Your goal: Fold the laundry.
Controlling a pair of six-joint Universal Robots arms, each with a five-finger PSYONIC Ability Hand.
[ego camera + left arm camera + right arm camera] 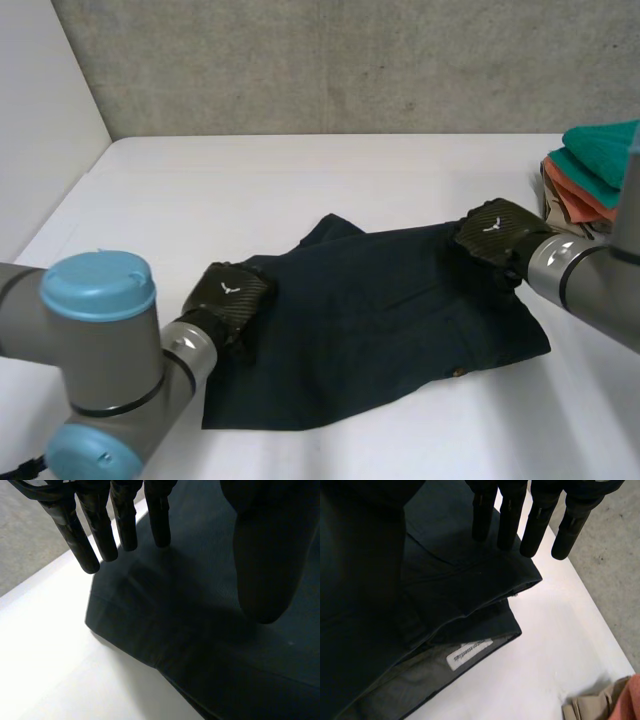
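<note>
1. White desk (300, 180): carries everything below.
2. Dark navy cloth garment (380, 330): spread flat at mid-desk, not yet folded small. Fold step judged under way.
3. Pile of folded teal, orange and beige cloths (590, 175): at the desk's right edge.
4. Left robot hand (228, 292): fingers straight, gripping nothing, over the garment's left edge.
5. Right robot hand (495, 230): fingers straight, gripping nothing, at the garment's far right corner. Next move probably calls for pinching both edges.

A dark navy garment (380, 320) lies partly folded on the white desk (300, 180). Its white label (469, 653) shows inside one edge.
</note>
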